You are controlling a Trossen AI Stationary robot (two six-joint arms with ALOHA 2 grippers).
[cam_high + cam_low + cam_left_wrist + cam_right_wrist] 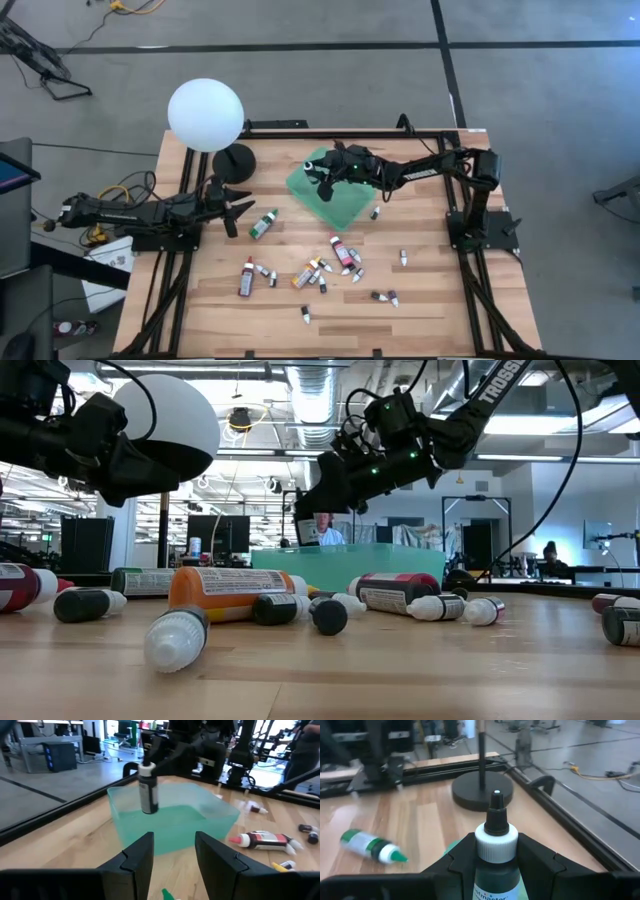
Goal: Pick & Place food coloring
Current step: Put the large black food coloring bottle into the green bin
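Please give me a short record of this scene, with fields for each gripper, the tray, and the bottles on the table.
right gripper: over the green tray, shut on a dark bottle with white cap, held upright
left gripper: fingers apart, holding nothing, facing the tray, above the table
green tray: nothing visible inside
green-capped bottle: lying on the table between left gripper and tray
other bottles: scattered, lying on the wood
globe lamp: at a table corner, on a black base

Tray (340, 205) at table (440, 320) centre-rear, lamp (206, 115) left of tray, right gripper (322, 175) with bottle (148, 790) above tray, left gripper (238, 208) left of tray, scattered bottles (330, 265) in front of tray.
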